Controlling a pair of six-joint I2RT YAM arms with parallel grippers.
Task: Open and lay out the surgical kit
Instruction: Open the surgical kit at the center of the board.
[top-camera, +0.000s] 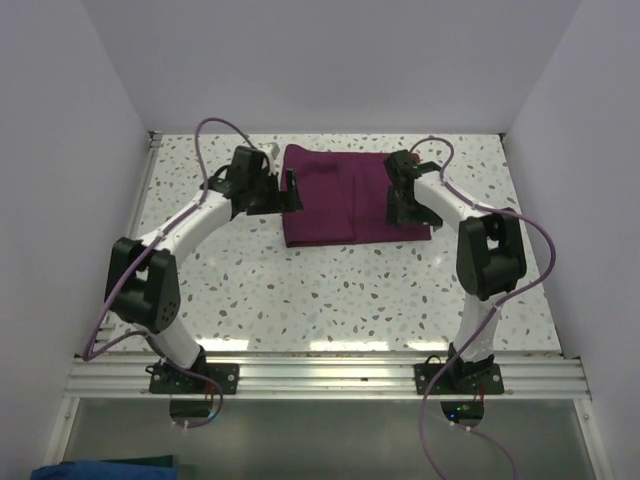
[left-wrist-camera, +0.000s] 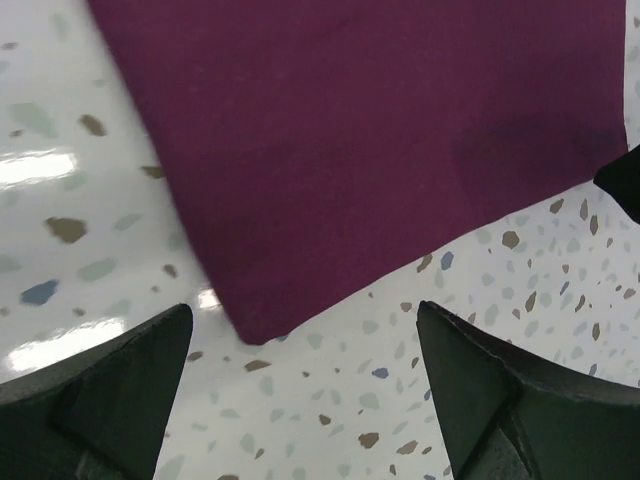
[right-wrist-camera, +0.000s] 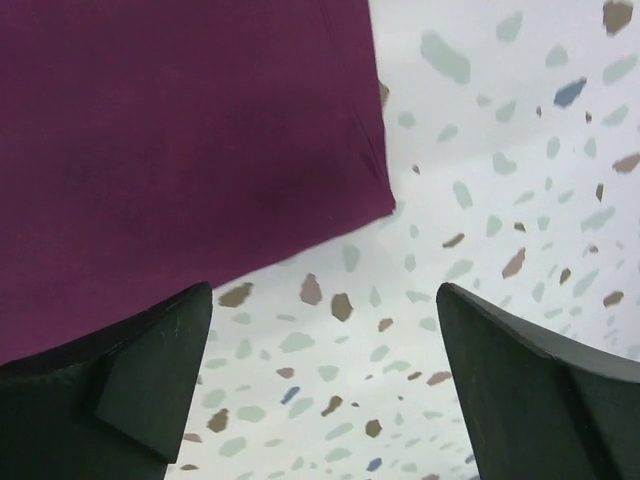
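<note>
The surgical kit is a folded dark purple-maroon cloth wrap (top-camera: 345, 195) lying flat at the back middle of the speckled table. Its tray and instruments are hidden. My left gripper (top-camera: 292, 192) hovers at the wrap's left edge, open and empty; in the left wrist view the wrap's corner (left-wrist-camera: 380, 140) lies just beyond the gripper (left-wrist-camera: 305, 345). My right gripper (top-camera: 408, 212) is over the wrap's right near corner, open and empty; in the right wrist view the wrap (right-wrist-camera: 180, 150) fills the upper left, beyond the gripper (right-wrist-camera: 325, 325).
White walls close in the table on the left, back and right. An aluminium rail (top-camera: 320, 378) with both arm bases runs along the near edge. Purple cables (top-camera: 210, 135) loop above the arms. Bare speckled tabletop (top-camera: 320, 290) lies in front of the wrap.
</note>
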